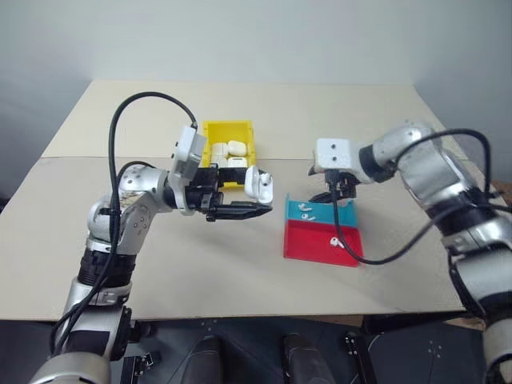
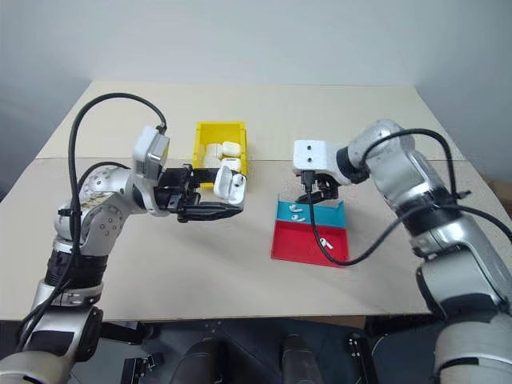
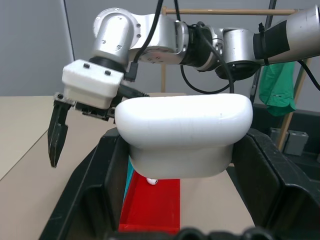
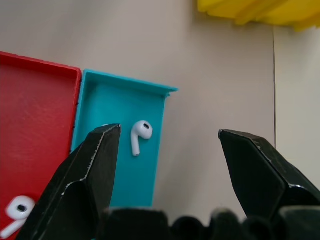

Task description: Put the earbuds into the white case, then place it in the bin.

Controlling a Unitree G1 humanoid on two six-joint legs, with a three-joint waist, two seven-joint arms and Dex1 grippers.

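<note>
Two earbuds lie in the blue tray, and my right gripper hangs over them with its jaws wide and empty. One bud sits just inside the left-hand finger in the right wrist view, its stem lying roughly along the tray's length, so my right arm is far nearer. My left gripper is clamped on the case, held up beside the bin; one more bud rests in the red tray.

A pale beige worktop, with a seam running across it toward the far edge, stands against a plain grey-white wall. Beyond its near edge lies dark floor. The light is soft and even.
</note>
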